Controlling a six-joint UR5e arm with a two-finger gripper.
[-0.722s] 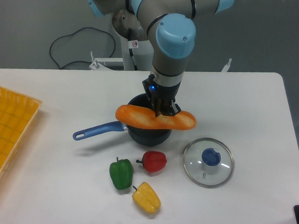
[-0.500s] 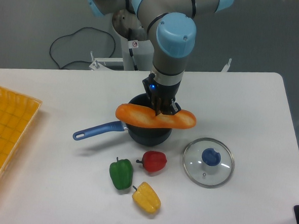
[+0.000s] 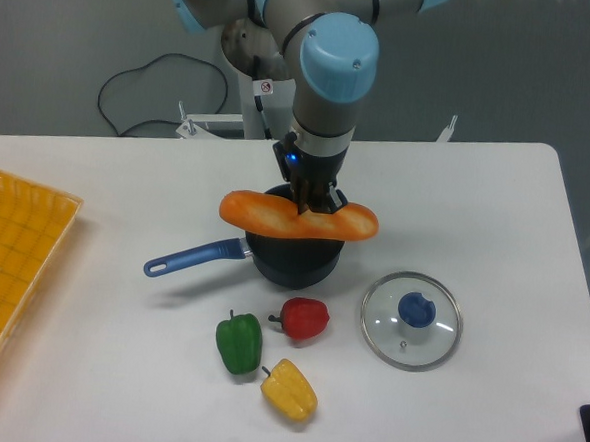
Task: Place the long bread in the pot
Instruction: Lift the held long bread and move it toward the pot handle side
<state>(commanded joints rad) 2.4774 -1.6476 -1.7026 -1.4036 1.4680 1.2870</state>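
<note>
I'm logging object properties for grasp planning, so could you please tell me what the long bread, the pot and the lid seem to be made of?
The long bread, held in the hand, looks like moulded plastic: smooth, orange with paler patches, slightly glossy. The pot seems dark metal or plastic with a matte finish; its blue handle looks plastic. The lid appears to be clear glass or plastic with a metallic-looking rim and a blue knob.

The scene is lit evenly and brightly from overhead, and only soft, short shadows are cast on the white desk (image 3: 496, 213). Faint glare is seen on the glass lid (image 3: 411, 320) toward 4 o'clock; focus is slightly soft throughout.
</note>
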